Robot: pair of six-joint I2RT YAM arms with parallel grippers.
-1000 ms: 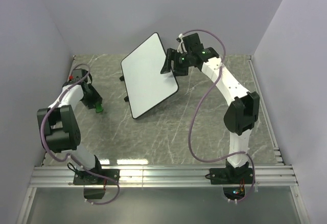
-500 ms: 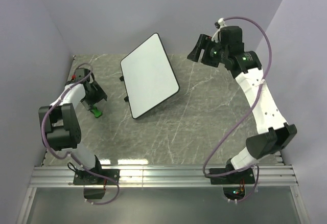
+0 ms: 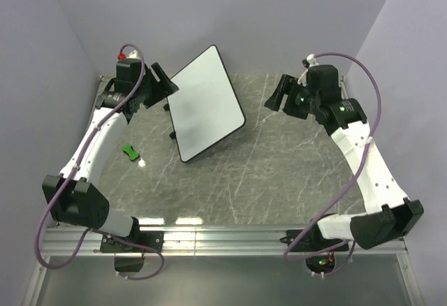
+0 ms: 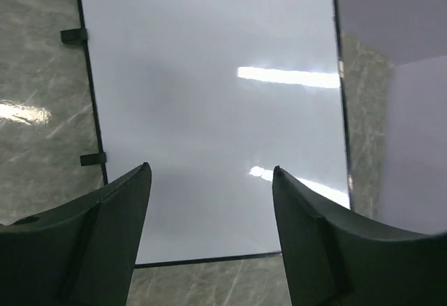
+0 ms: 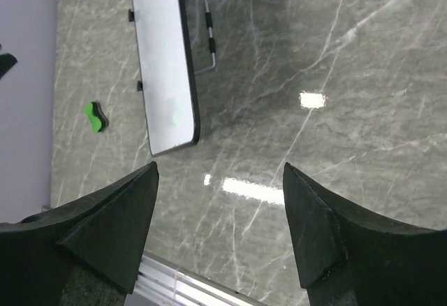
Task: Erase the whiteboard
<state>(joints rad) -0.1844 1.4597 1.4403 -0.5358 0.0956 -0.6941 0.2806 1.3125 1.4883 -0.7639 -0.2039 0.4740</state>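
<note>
Left claw point(image 3: 159, 82), wide and empty, hangs just beside the far-left edge of the large white rectangular whiteboard point(image 3: 206, 103), tilted, unmarked. Of my 2 claws it is nearer; my right claw point(image 3: 276, 93), also wide, sits well apart.

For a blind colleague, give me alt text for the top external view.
A blank whiteboard stands propped on a marble table between two open grippers, the left gripper near its edge, the right gripper farther off. A green eraser lies nearby.

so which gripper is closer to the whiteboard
Left. The left gripper hovers at the whiteboard's far-left edge; the right gripper is off to its right, a clear gap away.
</note>
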